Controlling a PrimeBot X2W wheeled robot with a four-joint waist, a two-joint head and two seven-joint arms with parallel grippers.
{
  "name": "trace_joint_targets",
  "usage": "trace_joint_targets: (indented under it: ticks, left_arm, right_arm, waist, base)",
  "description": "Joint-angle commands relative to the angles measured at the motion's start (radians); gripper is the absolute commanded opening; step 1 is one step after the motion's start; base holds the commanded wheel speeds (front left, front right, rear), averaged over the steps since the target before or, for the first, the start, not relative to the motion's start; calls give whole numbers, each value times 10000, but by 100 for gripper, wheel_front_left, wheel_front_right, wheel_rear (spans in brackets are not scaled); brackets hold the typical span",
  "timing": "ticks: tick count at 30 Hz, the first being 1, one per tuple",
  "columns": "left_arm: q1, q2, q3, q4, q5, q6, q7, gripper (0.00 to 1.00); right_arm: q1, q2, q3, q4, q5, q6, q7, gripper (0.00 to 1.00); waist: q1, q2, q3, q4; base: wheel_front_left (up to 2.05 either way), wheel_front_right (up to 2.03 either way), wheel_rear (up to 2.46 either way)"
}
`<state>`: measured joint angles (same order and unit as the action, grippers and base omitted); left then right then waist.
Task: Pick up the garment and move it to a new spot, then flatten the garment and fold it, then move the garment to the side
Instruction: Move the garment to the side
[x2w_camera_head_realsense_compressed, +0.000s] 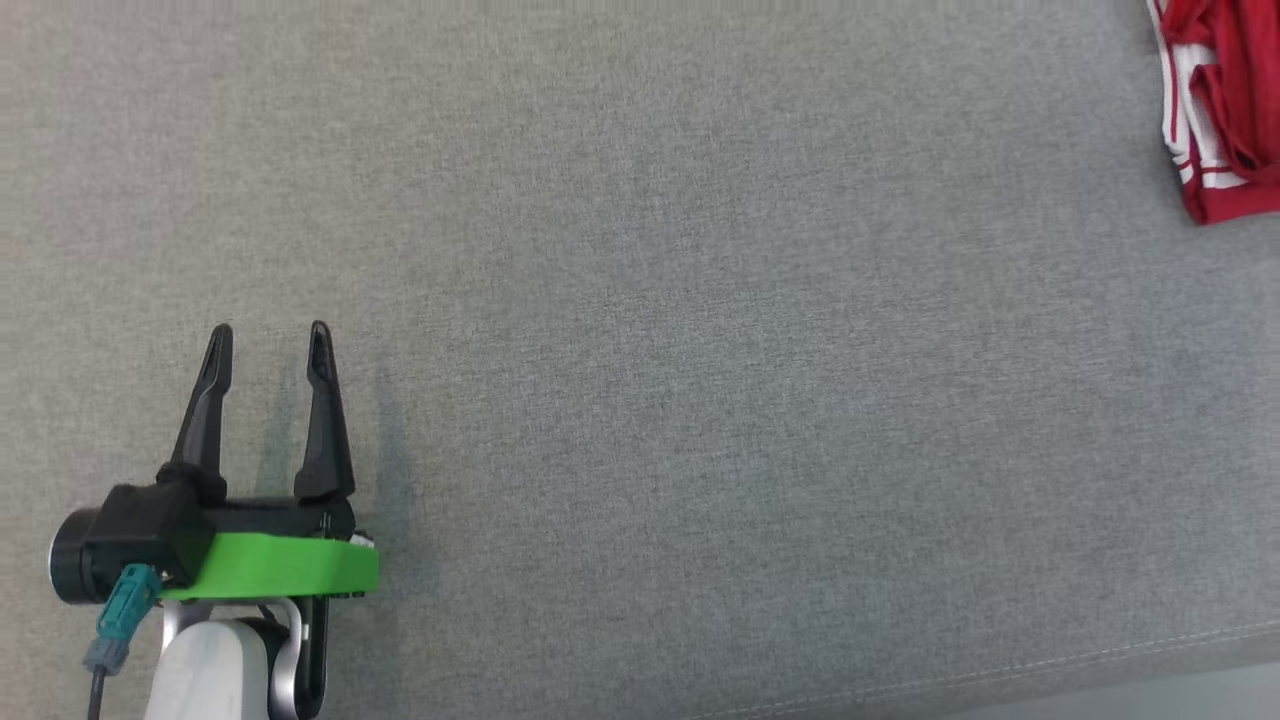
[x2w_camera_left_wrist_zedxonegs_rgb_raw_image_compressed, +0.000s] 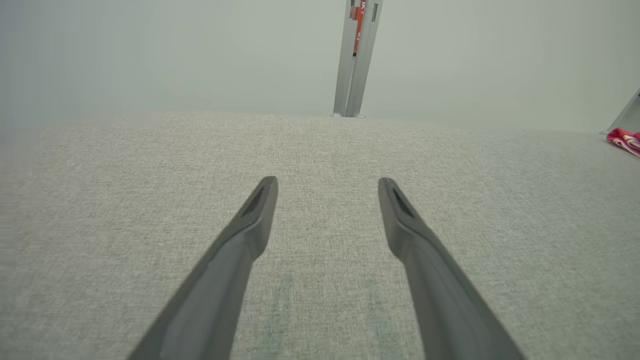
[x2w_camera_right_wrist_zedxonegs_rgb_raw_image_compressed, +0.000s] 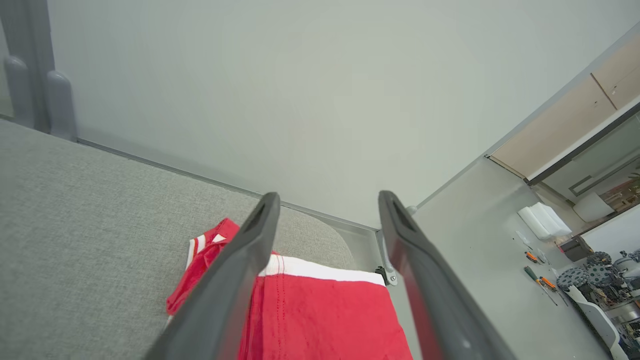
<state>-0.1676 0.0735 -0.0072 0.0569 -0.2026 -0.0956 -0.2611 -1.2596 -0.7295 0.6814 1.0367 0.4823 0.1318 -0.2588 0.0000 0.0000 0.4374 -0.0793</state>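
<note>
A red garment with white stripes (x2w_camera_head_realsense_compressed: 1225, 100) lies folded at the far right top of the grey fabric surface, cut off by the head view's edge. It appears as a small red patch (x2w_camera_left_wrist_zedxonegs_rgb_raw_image_compressed: 625, 140) at the right edge of the left wrist view. My left gripper (x2w_camera_head_realsense_compressed: 268, 345) rests low at the lower left, open, nothing between its fingers (x2w_camera_left_wrist_zedxonegs_rgb_raw_image_compressed: 327, 187), far from the garment. In the right wrist view my right gripper (x2w_camera_right_wrist_zedxonegs_rgb_raw_image_compressed: 325, 202) hangs open above the garment (x2w_camera_right_wrist_zedxonegs_rgb_raw_image_compressed: 320, 315), whose white-trimmed edge lies near the surface's corner. Nothing is held.
The grey fabric surface (x2w_camera_head_realsense_compressed: 700, 380) spreads wide between the left gripper and the garment. Its front seam (x2w_camera_head_realsense_compressed: 1100, 655) runs at the lower right. A metal post (x2w_camera_left_wrist_zedxonegs_rgb_raw_image_compressed: 355, 60) stands beyond the far edge. A pale wall (x2w_camera_right_wrist_zedxonegs_rgb_raw_image_compressed: 275, 100) and a workbench with tools (x2w_camera_right_wrist_zedxonegs_rgb_raw_image_compressed: 550, 280) lie past the right side.
</note>
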Motion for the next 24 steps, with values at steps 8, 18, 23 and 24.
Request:
trace_joint_targets:
  ticks: [8,18,23,24]
  left_arm:
    - [903,-108,493,343,-209,-49,-46,100]
    - [1709,-171,899,592,-231,-98,-48,100]
    - [1925,-191,949,732,-232,-144,-47,100]
    - [1947,-194,940,746,-217,-151,-49,100]
  right_arm:
    - [2343,684,-1515,-2570,-429,-24,-59,100]
    - [6485,2349,-4173,-5615,-1428,-24,-62,100]
    - [8802,3367,-5380,-7023,-1723,-23,-62,100]
    - [9099,3505,-5529,-7202,-1774,-23,-62,100]
  waist:
    - [0,0,-1926,-425]
    - [0,0,-3231,-392]
    - [0,0,-3643,-184]
    - [0,0,-3686,-148]
  base:
    - [0,0,0]
    - [0,0,0]
    - [0,0,0]
    - [0,0,0]
